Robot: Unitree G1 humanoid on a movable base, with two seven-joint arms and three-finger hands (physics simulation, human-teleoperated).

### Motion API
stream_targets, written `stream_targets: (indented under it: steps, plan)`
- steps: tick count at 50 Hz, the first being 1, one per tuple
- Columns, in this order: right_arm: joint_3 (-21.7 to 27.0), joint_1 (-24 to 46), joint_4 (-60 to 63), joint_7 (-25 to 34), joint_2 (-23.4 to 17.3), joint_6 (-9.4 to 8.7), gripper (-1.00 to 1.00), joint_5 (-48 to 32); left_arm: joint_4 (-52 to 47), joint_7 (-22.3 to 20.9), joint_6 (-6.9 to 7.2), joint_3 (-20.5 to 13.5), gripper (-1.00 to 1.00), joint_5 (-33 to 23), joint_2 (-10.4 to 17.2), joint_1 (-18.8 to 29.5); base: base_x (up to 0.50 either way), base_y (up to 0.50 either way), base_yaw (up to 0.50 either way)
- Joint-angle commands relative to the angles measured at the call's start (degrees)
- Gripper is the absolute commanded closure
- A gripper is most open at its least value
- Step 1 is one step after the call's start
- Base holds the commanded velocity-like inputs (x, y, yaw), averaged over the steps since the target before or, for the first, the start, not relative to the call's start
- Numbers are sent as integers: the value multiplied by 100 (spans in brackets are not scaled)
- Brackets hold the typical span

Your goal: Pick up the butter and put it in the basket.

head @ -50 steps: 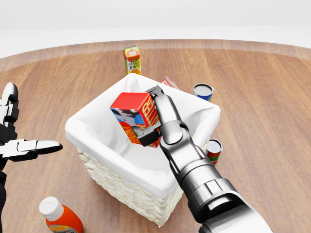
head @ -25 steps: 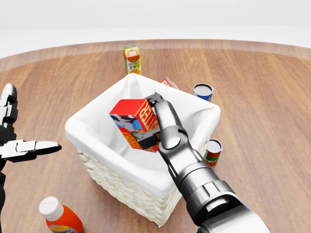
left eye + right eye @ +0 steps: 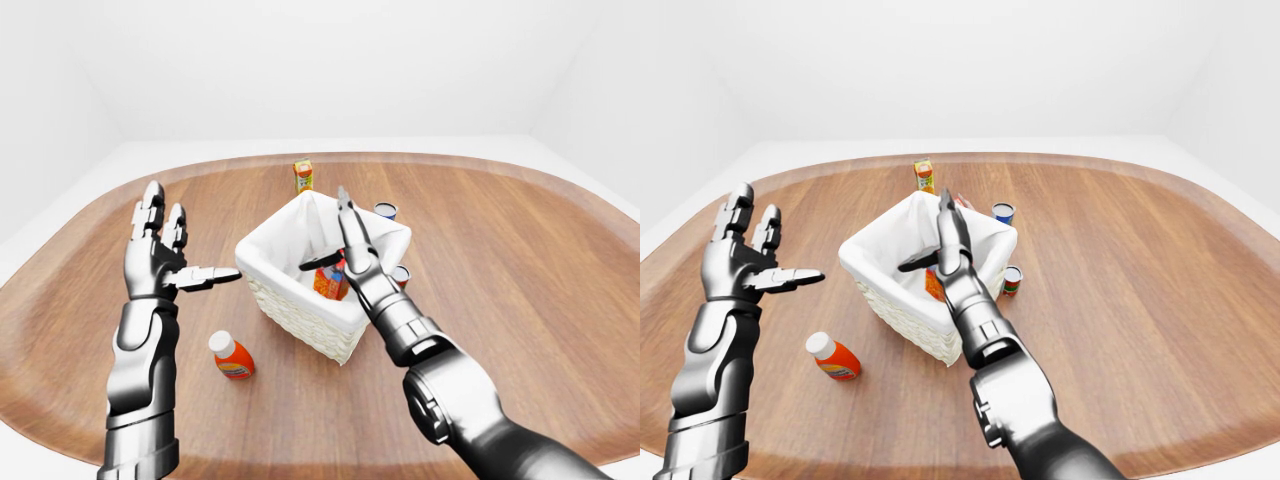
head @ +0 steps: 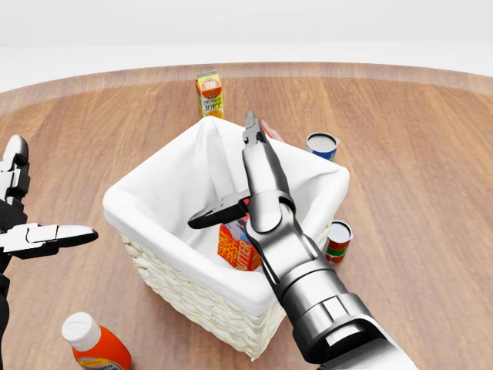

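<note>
Left-eye view: the left hand (image 3: 158, 262) is held up over the wooden surface (image 3: 520, 260), left of the basket (image 3: 300, 310), fingers spread, nothing gripped. The right hand (image 3: 345, 245) is seen over the basket with fingers splayed apart, holding nothing. An orange bottle (image 3: 231, 356) is lying near the basket's lower left.

Head view: the butter (image 4: 237, 245) is seen inside the basket on its white liner (image 4: 169, 200), tilted, just under the right hand's extended thumb, free of the fingers. A juice carton (image 4: 209, 94) is standing upright above the basket. Two cans (image 4: 322, 145) (image 4: 339, 239) are placed at the basket's right.

Right-eye view: the same layout is shown; the butter is mostly hidden behind the right hand.
</note>
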State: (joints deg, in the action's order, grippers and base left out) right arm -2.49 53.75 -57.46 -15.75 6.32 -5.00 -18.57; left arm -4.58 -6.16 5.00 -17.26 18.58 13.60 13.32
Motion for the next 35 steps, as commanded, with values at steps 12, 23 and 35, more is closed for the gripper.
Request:
stream_targets:
  steps: [12,23,35]
  plan:
    - [-98,-699,1645,362,-40,0,-100,-122,-148,-6,0,11,-100,3,-34,-79,0,0,0]
    - [-30,-1324,2801,675,-279,0,-100,-27,-397,-39,0,25,-100,-36,-104,-212,0,0,0]
    - [48,-2082,4410,1066,-473,0,-100,137,-757,-71,0,28,-100,-94,-192,-349,0,0,0]
